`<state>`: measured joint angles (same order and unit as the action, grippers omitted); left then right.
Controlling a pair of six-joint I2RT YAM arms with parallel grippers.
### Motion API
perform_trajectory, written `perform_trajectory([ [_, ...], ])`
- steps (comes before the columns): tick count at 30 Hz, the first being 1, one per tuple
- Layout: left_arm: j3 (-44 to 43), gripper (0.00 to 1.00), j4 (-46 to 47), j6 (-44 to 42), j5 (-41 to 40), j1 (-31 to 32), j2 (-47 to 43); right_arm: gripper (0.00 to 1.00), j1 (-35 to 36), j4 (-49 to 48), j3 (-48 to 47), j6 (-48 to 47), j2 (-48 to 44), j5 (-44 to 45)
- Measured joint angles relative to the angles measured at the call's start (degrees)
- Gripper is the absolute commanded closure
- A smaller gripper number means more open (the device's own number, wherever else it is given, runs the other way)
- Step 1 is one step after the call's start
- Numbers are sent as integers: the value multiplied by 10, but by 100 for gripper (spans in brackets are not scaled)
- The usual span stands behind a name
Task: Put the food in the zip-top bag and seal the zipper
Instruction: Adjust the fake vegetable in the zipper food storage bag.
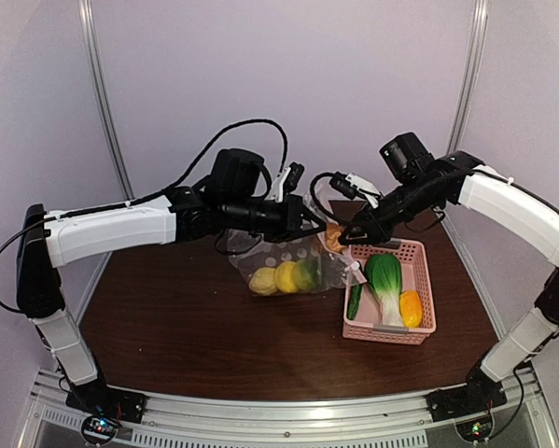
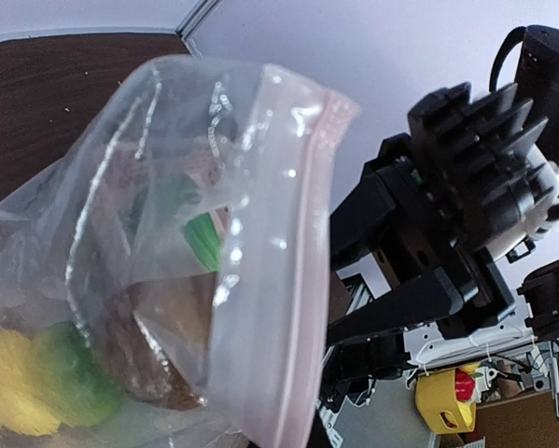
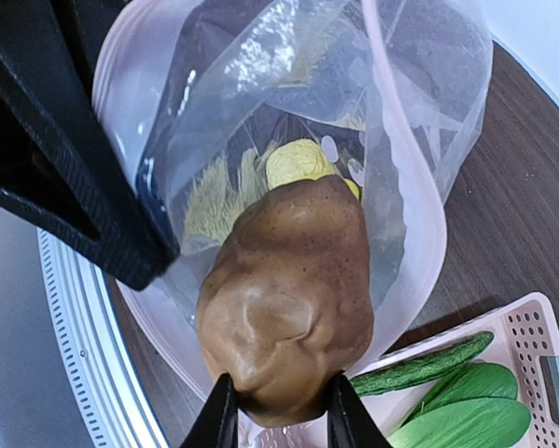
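Observation:
The clear zip-top bag (image 1: 288, 261) hangs over the table with its mouth held up by my left gripper (image 1: 309, 221), which is shut on the rim; the bag hides its fingers in the left wrist view. The pale zipper (image 2: 288, 280) runs along that rim. Yellow lemons (image 1: 274, 278) and a green piece (image 1: 305, 273) lie inside the bag. My right gripper (image 3: 281, 420) is shut on a brown potato (image 3: 288, 299), held just above the open mouth of the bag (image 3: 260, 93).
A pink perforated basket (image 1: 419, 331) stands right of the bag, holding a bok choy (image 1: 386, 280), an orange-yellow piece (image 1: 411, 308) and a long green vegetable (image 1: 355, 301). The two grippers are close together over the bag's mouth.

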<state>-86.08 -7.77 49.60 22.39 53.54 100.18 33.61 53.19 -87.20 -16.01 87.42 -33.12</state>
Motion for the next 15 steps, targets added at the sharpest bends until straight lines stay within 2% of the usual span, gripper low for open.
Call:
perform_trajectory([
  [4, 0, 100, 0, 0, 6, 0, 0, 64, 9, -3, -26, 7, 21, -16],
  [6, 0, 100, 2, 1, 8, 0, 0, 53, 14, -3, -40, 13, 36, -27],
  [11, 0, 100, 0, 1, 10, -1, -2, 46, 21, 14, -95, 23, 82, -29],
  [15, 0, 100, -2, 0, 4, -3, -6, 42, 18, 24, -108, 22, 66, -15],
])
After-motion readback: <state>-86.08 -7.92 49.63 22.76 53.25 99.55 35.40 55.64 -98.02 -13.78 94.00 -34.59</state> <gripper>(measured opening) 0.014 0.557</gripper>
